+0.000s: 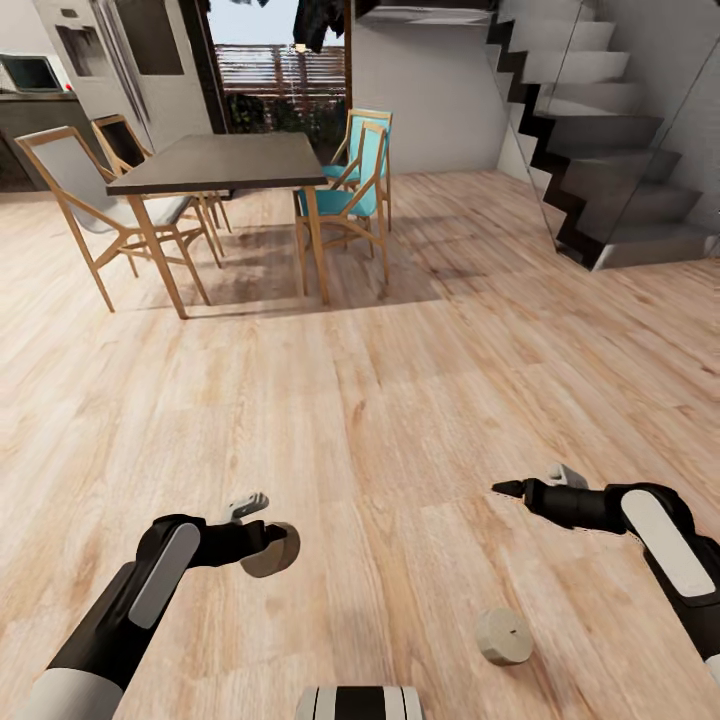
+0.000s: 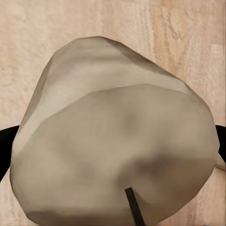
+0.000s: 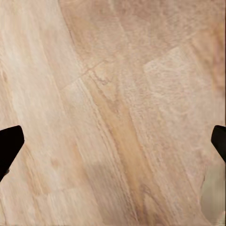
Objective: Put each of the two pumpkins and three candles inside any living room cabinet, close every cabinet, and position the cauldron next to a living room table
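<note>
Left gripper [image 1: 272,545] grips one candle [image 1: 272,551]; another candle [image 1: 503,636] lies on floor [image 1: 400,400]

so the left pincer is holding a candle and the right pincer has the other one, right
Not quite. The left pincer does hold a candle, seen close up in the left wrist view. But the right pincer is open and empty: the right wrist view shows bare floor between its fingers. The other candle lies on the floor, as the head view shows.

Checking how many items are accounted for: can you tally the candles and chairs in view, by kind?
Candles: 2, one held in the left gripper (candle), one lying on the floor.
Teal chairs: 2.
Grey chairs: 2.
Total: 6.
</note>
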